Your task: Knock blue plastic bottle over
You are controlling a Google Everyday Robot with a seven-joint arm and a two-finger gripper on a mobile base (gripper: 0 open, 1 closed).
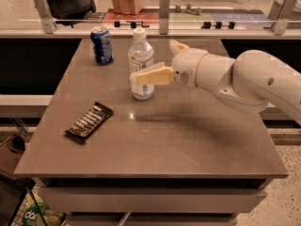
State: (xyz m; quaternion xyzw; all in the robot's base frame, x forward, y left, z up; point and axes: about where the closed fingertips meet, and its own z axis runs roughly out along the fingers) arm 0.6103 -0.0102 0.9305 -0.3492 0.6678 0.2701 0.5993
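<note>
The blue plastic bottle (141,65) stands upright on the grey table (188,140), towards the back and a little left of middle. It is clear and pale blue, with a white cap and a white-and-blue label. My gripper (143,75) reaches in from the right at label height. Its tan fingers (155,75) lie across the front of the bottle and appear to touch it. The white arm (235,79) stretches off to the right.
A dark blue soda can (102,45) stands at the back left of the table. A dark snack bar (89,121) lies near the left front. A glass barrier with metal posts (163,6) runs behind the table. A bin with a bag shows at the lower left (28,213).
</note>
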